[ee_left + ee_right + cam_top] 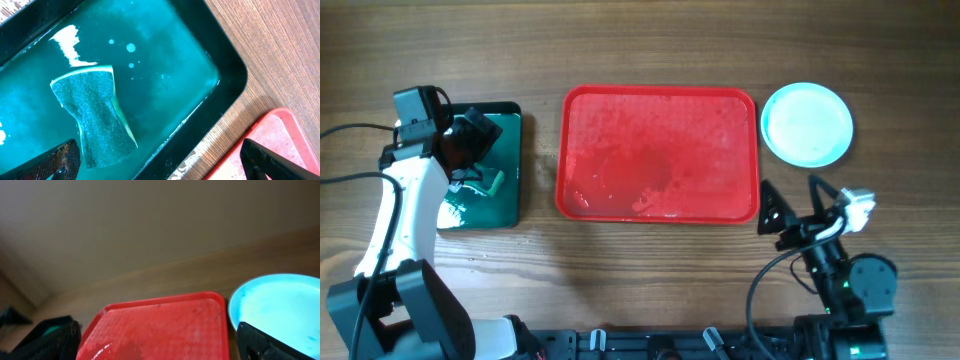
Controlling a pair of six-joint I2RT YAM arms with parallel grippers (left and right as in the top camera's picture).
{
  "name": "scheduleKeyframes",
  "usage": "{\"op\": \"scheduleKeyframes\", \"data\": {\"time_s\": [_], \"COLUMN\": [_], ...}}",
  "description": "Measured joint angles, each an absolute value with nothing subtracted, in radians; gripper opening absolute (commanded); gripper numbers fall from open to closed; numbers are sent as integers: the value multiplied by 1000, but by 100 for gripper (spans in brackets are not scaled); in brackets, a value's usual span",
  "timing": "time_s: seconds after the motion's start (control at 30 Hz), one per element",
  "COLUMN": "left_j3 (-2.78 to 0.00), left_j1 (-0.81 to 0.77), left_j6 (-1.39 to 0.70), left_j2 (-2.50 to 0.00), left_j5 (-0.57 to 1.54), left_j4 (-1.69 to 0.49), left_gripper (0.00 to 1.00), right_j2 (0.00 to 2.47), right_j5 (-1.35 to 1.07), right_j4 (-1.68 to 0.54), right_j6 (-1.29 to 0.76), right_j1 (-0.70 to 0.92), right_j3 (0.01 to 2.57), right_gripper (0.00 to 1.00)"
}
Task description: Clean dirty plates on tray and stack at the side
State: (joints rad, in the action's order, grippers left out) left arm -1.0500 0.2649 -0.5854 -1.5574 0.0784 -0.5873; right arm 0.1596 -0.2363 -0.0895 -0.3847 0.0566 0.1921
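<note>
The red tray lies at the table's middle with no plates on it; its surface looks wet. It also shows in the right wrist view and at a corner of the left wrist view. A stack of plates with a pale aqua one on top sits on the table right of the tray, also in the right wrist view. My left gripper hangs open and empty over the dark green tray, above the sponge. My right gripper is open and empty near the red tray's front right corner.
The dark green tray holds teal water and the green sponge. Cables run at the left table edge and around the right arm's base. Bare wood lies between the two trays.
</note>
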Motion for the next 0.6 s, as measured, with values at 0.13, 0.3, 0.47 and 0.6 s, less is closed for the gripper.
{"op": "scheduleKeyframes", "data": {"time_s": [0.13,0.3,0.47,0.6], "left_j3": [-1050,-1050,-1050,-1050], "left_j1": [265,265,265,265], "left_j6": [-586,-585,-586,-586], "left_j2": [-1557,-1557,-1557,-1557], "left_j5": [78,78,78,78], "left_j4": [-589,-588,-588,-588], "left_gripper": [100,100,100,100], "right_j2": [66,21,19,17], "right_j5": [-273,-275,-200,-110], "right_j4": [31,81,31,-2], "right_j6": [-364,-316,-271,-213], "right_j1": [57,57,57,57], "right_j3": [62,8,8,7], "right_gripper": [100,100,100,100]}}
